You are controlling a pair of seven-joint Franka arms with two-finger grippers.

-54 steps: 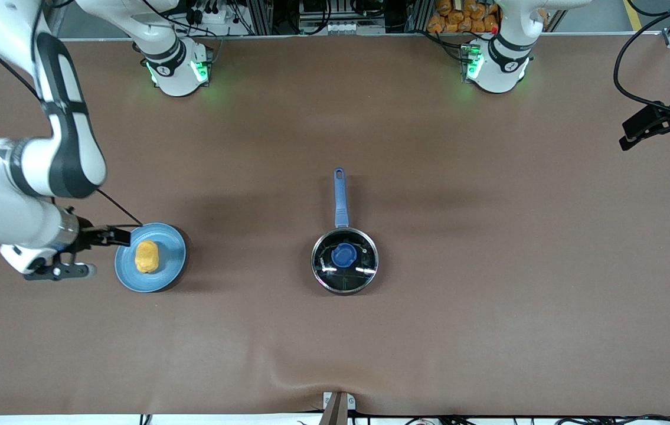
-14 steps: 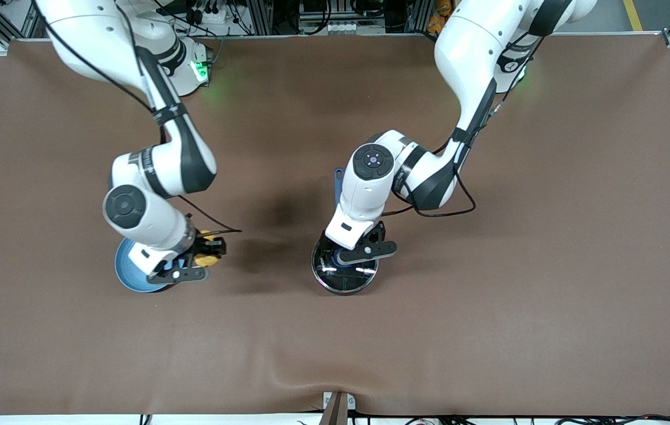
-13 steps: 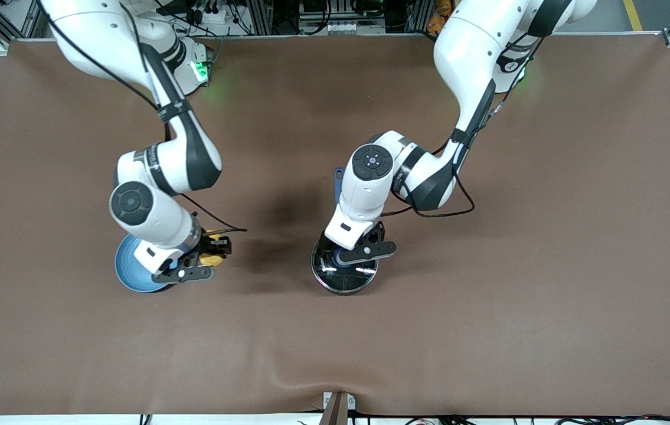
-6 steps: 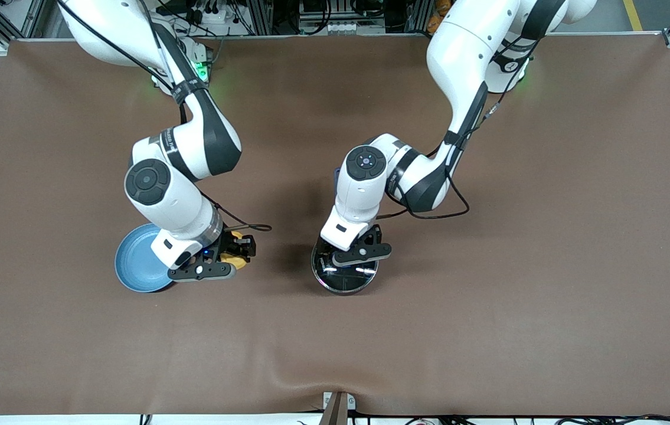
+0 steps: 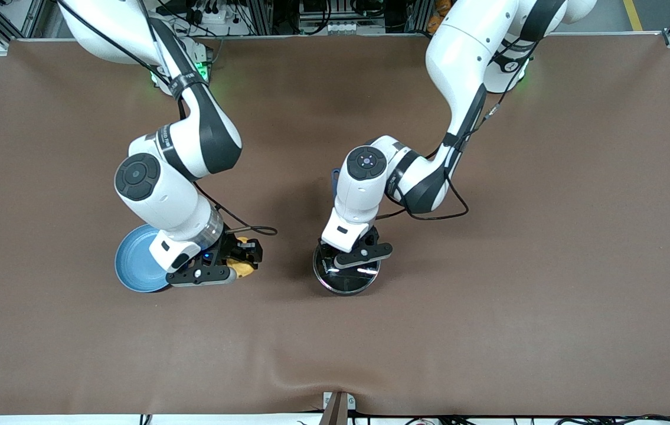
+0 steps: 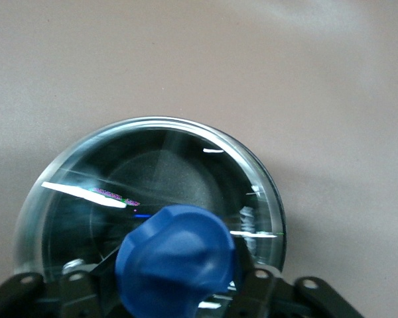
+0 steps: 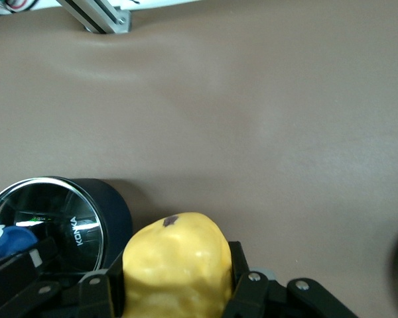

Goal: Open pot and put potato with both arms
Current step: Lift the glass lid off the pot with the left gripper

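The pot (image 5: 347, 282) stands mid-table with its glass lid (image 6: 152, 185) on it. Only the tip of its blue handle (image 5: 334, 176) shows past the left arm. My left gripper (image 5: 351, 255) is down on the lid, closing on the blue knob (image 6: 176, 255), with a finger (image 6: 260, 286) on each side. The yellow potato (image 7: 176, 265) is held in my right gripper (image 5: 240, 261), which is shut on it over the table between the plate and the pot. The right wrist view shows the pot (image 7: 86, 218) close by, with its lid on.
A flat light-blue plate (image 5: 133, 260) lies toward the right arm's end of the table, partly under the right wrist, with nothing on its visible part. A metal bracket (image 5: 337, 404) sits at the table's edge nearest the front camera. Brown mat surrounds the pot.
My right gripper has carried the potato off the plate toward the pot. My left gripper is closing on the lid's knob.
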